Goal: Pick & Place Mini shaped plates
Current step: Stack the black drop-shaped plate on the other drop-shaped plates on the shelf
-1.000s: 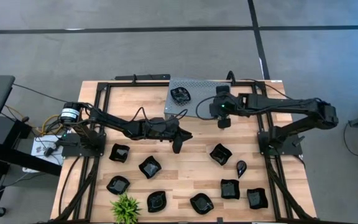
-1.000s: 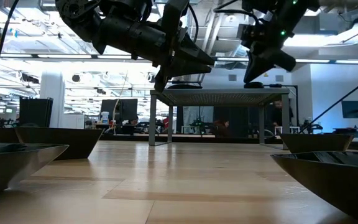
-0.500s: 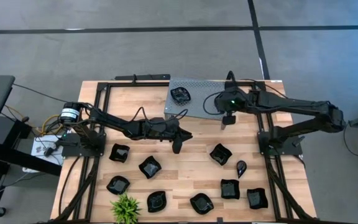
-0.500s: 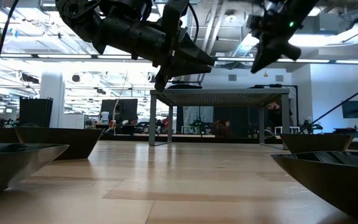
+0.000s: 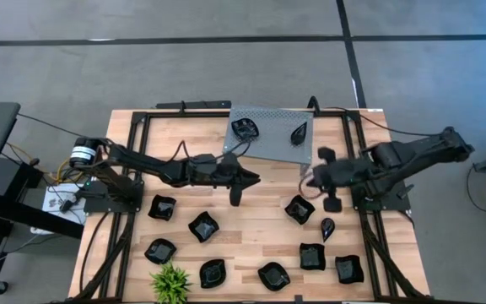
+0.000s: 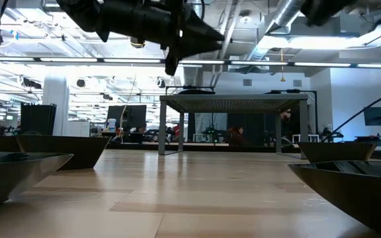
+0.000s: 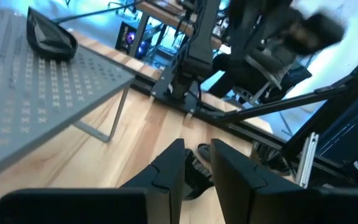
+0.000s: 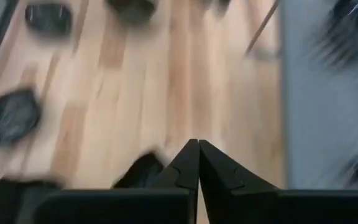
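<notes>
Several glossy black mini plates lie flat on the wooden table, among them a wavy one (image 5: pixel 299 209), a teardrop (image 5: pixel 326 226) and a square one (image 5: pixel 202 226). Two more rest on the grey perforated shelf (image 5: pixel 268 145): a rounded one (image 5: pixel 245 128) (image 7: pixel 51 40) and a teardrop (image 5: pixel 299 133). My left gripper (image 5: pixel 235 198) (image 7: pixel 197 155) hovers above the table's middle, near the shelf's front edge, with its fingers slightly open and nothing between them. My right gripper (image 5: pixel 331 201) (image 8: pixel 197 144) is shut and empty, in the air above the right-hand plates.
A small green plant (image 5: pixel 170 283) stands at the table's near edge. A black frame (image 5: pixel 133 160) runs along the table's sides. The shelf stands on thin legs (image 6: pixel 163 125) at the far side. Bare wood (image 5: pixel 260 232) lies between the two groups of plates.
My right gripper has swung away from above the shelf, toward the table's near and right edges. A teardrop plate now lies on the shelf where it had been. My left gripper has risen a little.
</notes>
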You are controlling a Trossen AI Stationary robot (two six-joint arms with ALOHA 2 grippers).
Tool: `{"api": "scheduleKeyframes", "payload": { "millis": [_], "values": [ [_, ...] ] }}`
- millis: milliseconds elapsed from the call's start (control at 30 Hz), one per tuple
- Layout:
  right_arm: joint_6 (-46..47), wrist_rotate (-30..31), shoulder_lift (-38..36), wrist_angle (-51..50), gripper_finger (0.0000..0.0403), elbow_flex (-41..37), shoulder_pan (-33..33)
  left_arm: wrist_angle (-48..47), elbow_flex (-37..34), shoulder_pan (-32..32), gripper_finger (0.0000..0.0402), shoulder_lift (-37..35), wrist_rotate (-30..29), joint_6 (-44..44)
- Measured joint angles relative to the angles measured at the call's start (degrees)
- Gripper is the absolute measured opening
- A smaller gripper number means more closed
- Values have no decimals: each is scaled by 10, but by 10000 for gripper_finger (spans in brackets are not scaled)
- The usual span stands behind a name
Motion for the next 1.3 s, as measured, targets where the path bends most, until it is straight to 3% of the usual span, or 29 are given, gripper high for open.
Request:
{"api": "scheduleKeyframes", "payload": {
  "millis": [267, 600, 833, 1300],
  "values": [
    [243, -15, 96, -136, 72, 0, 96, -5, 0, 0, 79, -16, 0, 27],
    [504, -149, 244, -213, 138, -13, 165, -16, 0, 0, 79, -16, 0, 56],
    [529, -219, 286, -100, 136, -92, 186, -18, 0, 0, 79, -16, 0, 88],
    [481, -159, 289, 80, 108, -116, 176, -18, 0, 1, 79, -16, 0, 127]
  ]
}}
